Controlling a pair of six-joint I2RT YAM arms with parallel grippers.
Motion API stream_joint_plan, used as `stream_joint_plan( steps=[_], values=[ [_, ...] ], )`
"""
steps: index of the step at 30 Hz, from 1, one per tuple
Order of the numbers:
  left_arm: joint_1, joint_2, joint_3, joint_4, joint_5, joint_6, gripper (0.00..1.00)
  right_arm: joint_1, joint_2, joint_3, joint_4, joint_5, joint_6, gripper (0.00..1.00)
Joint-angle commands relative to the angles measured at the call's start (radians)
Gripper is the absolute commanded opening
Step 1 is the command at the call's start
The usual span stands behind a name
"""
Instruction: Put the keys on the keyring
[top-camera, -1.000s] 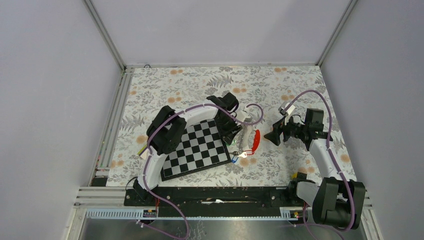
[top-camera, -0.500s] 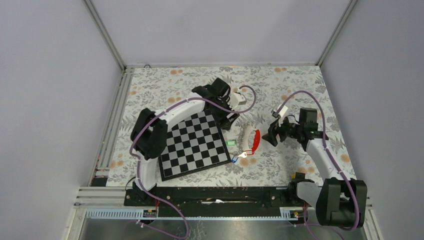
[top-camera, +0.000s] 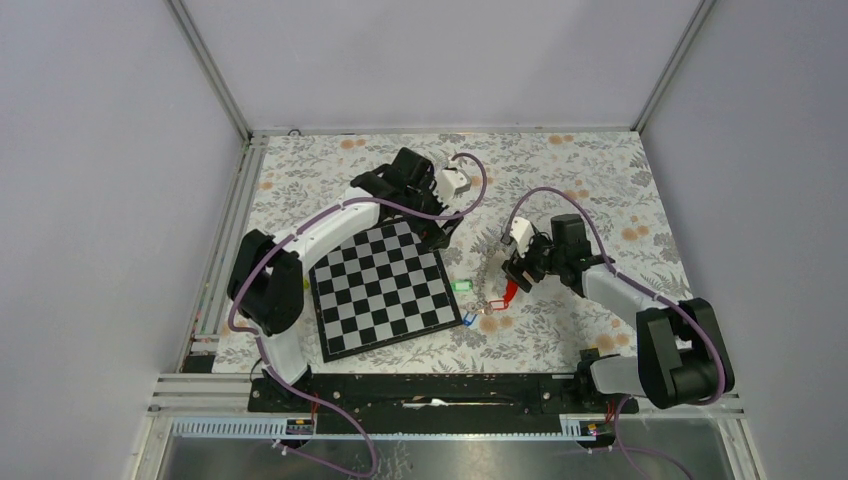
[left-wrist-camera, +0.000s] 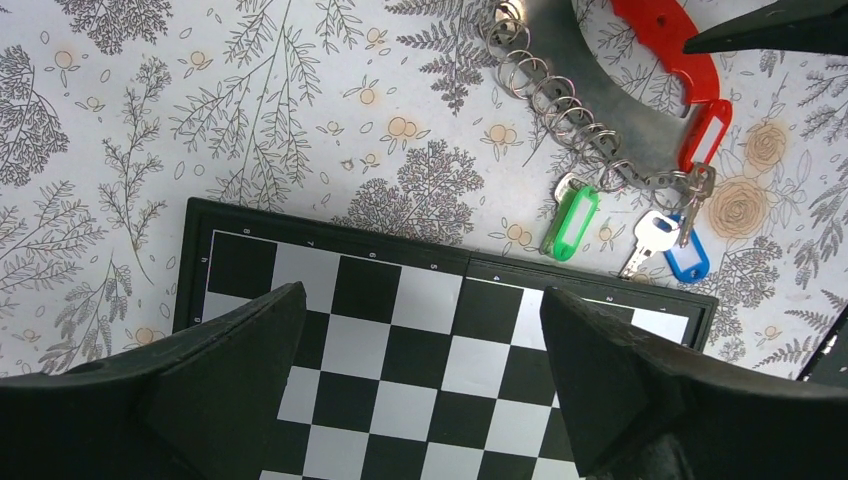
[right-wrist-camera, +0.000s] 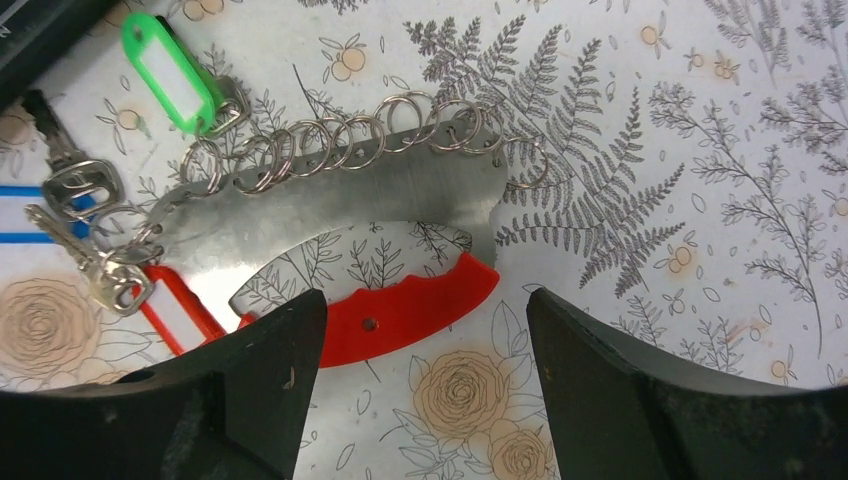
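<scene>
Left gripper (left-wrist-camera: 420, 330): jaws spread wide, empty, over far edge of chessboard (left-wrist-camera: 400, 380). Keys (left-wrist-camera: 648, 235): green, blue and red-white tags clustered on table just off board corner, at one end of keyring's grey plate. Keyring (right-wrist-camera: 400, 315): red handle directly beneath right gripper (right-wrist-camera: 422, 310), jaws apart, holding nothing. Handle's long axis runs finger to finger. Right arm nearer.

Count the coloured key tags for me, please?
3: a green tag by the chessboard's edge, a blue tag beside a silver key, a red tag at the red handle's end. None seems hidden.
</scene>
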Motion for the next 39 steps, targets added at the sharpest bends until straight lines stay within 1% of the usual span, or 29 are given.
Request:
stream_joint_plan(
  steps=[1,7,12,16,19,23,29,32,39],
  values=[
    [0.002,-0.053,-0.004,0.042,-0.039,0.02,0.99,0.039,0.057,-0.002,0.082,0.098,-0.04,0.8],
    [0.002,-0.05,-0.007,0.044,-0.026,0.027,0.99,0.045,0.08,0.003,0.08,0.149,-0.045,0.8],
    [0.002,-0.056,-0.016,0.044,-0.023,0.029,0.99,0.045,0.103,0.029,0.024,0.236,-0.074,0.8],
    [0.003,-0.071,-0.025,0.045,-0.039,0.035,0.99,0.044,0.108,0.023,0.012,0.279,-0.082,0.8],
    [0.005,-0.082,-0.032,0.053,-0.046,0.038,0.99,0.045,0.091,0.023,0.011,0.263,-0.056,0.8],
    [0.008,-0.088,-0.033,0.053,-0.052,0.038,0.99,0.045,0.059,0.043,-0.012,0.182,-0.03,0.8],
    [0.017,-0.105,-0.043,0.076,-0.085,0.02,0.99,0.048,0.044,0.091,-0.015,0.095,0.062,0.8],
    [0.024,-0.111,-0.049,0.084,-0.093,0.016,0.99,0.068,0.064,0.097,-0.003,0.107,0.073,0.8],
    [0.032,-0.12,-0.055,0.084,-0.09,0.018,0.99,0.119,0.142,0.095,0.019,0.22,0.05,0.8]
  ],
)
